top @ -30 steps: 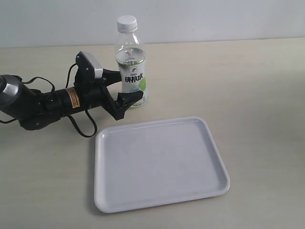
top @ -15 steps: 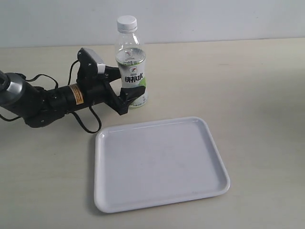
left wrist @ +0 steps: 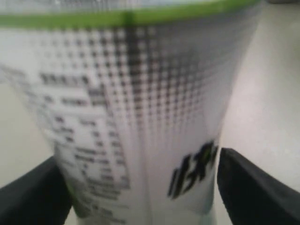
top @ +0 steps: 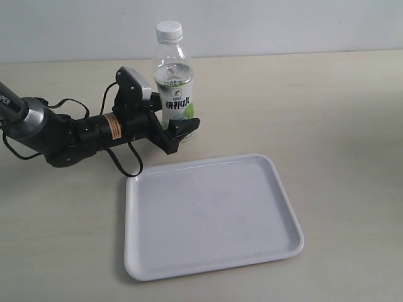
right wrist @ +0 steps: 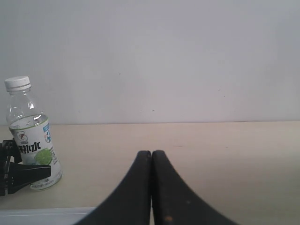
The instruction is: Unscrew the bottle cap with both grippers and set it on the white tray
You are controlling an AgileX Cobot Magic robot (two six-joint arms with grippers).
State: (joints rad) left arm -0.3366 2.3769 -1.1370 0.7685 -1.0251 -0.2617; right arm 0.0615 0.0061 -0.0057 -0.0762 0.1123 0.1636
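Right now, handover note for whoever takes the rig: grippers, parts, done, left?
Left gripper: open, jaws either side of the bottle, low on its body; no squeeze evident.
Right gripper: shut, empty, well away from the bottle.
Bottle upright on the table, just beyond the white tray; bottle cap on.
Done: left approach.
Left: clamp bottle, unscrew cap, place it on tray.

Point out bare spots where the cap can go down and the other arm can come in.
The white tray is entirely bare. The table right of the bottle, back to the wall, is free for the right gripper. Crowded: left of the bottle, where the left gripper straddles its base with cables trailing.
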